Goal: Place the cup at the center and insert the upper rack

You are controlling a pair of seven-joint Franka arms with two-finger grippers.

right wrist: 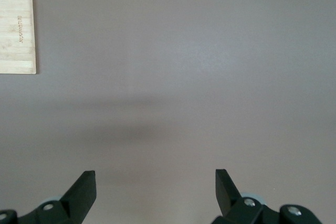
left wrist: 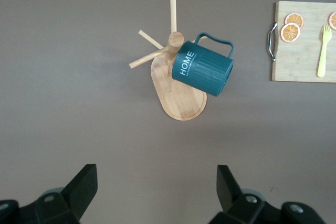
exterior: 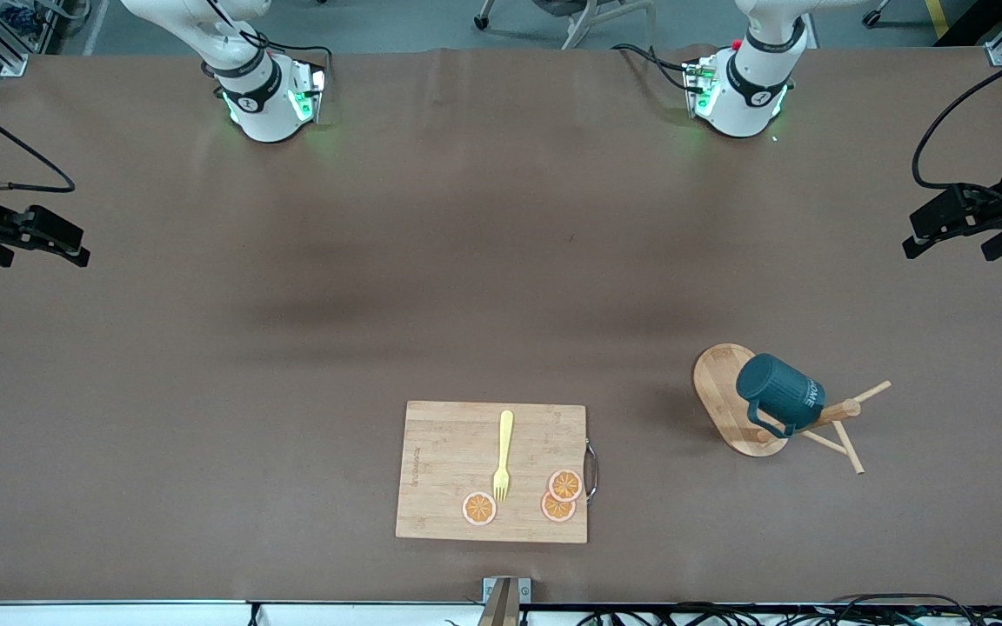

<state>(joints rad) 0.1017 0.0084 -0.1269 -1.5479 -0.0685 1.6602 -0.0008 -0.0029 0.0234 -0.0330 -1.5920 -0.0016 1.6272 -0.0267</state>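
Observation:
The dark teal cup (exterior: 779, 393) hangs by its handle on a peg of the wooden mug tree, the upper rack (exterior: 731, 402). The rack stands on its oval base toward the left arm's end of the table, beside the cutting board. In the left wrist view the cup (left wrist: 205, 71) shows white "HOME" lettering, and the rack's post top (left wrist: 176, 39) and thin pegs show beside it. My left gripper (exterior: 945, 230) (left wrist: 157, 182) is open and empty, up over the table's left-arm end. My right gripper (exterior: 66, 243) (right wrist: 156, 182) is open and empty over the right-arm end.
A rectangular bamboo cutting board (exterior: 449, 469) lies near the front camera at mid-table, holding a yellow fork (exterior: 504, 454) and three orange slices (exterior: 564, 484). It also shows in the left wrist view (left wrist: 302, 59) and the right wrist view (right wrist: 16, 27). The table is brown.

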